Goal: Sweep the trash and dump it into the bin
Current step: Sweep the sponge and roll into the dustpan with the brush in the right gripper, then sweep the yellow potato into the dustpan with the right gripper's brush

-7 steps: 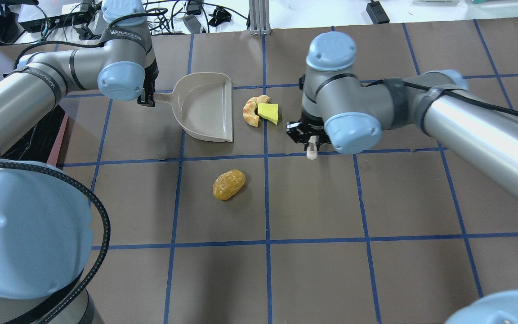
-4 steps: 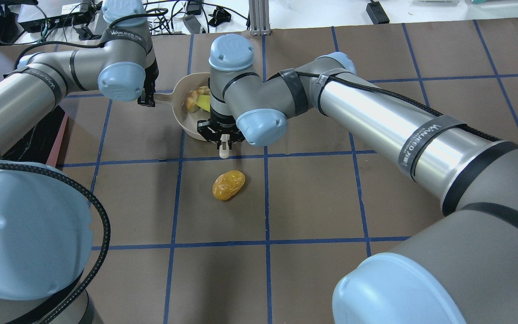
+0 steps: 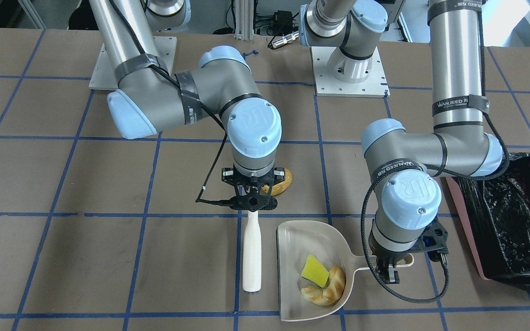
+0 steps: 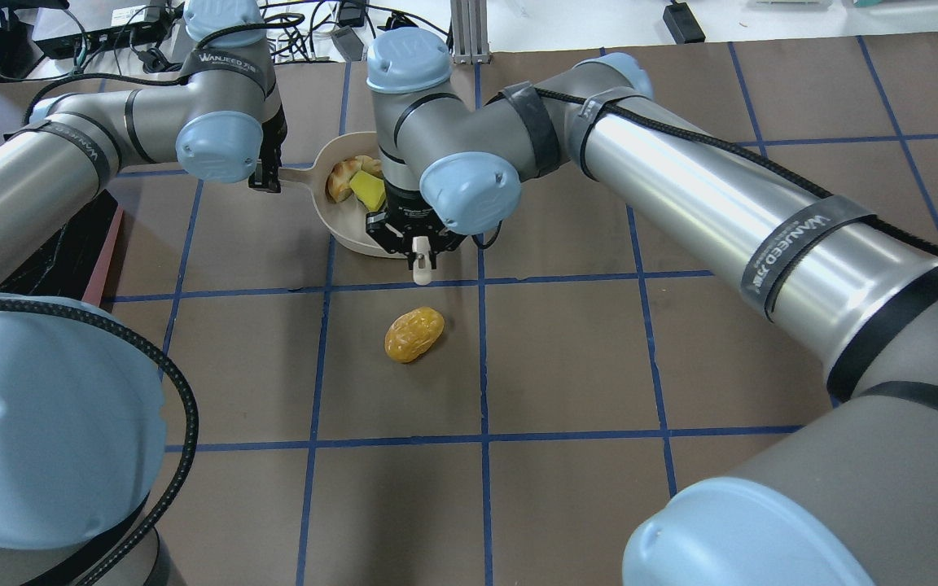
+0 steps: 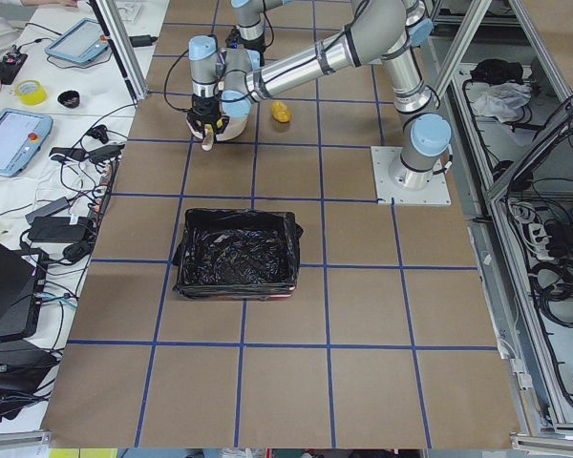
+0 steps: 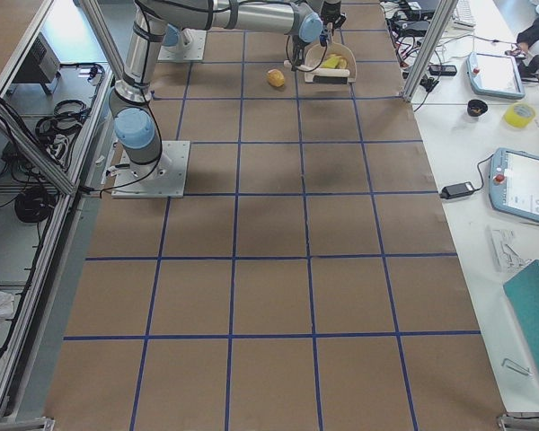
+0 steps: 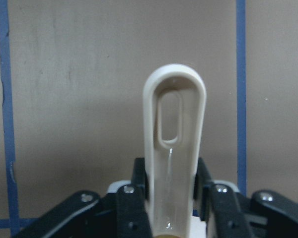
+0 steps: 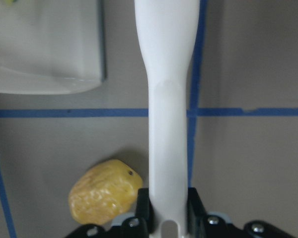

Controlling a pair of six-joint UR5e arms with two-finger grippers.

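My left gripper (image 3: 391, 271) is shut on the handle (image 7: 174, 148) of the beige dustpan (image 3: 311, 239), which is tilted, its handle held up off the table. The yellow wedge (image 3: 314, 271) and the tan pastry (image 3: 331, 287) lie inside the pan near the handle end. My right gripper (image 3: 252, 202) is shut on the white-handled brush (image 3: 251, 257), held beside the pan's open mouth. The golden-brown lump (image 4: 414, 334) lies on the table apart from the pan, just left of the brush in the right wrist view (image 8: 105, 198). The bristles are hidden.
The pink bin (image 3: 463, 220) with its black bag (image 3: 513, 216) stands on the table on my left side, beside the left arm. Blue tape lines grid the brown table. Cables and equipment lie past the far table edge (image 4: 339, 37).
The right arm swept the brush leftward and pushed the wedge and pastry into the dustpan. It has since drawn back slightly to the pan's mouth. The left arm and the lump have not moved.
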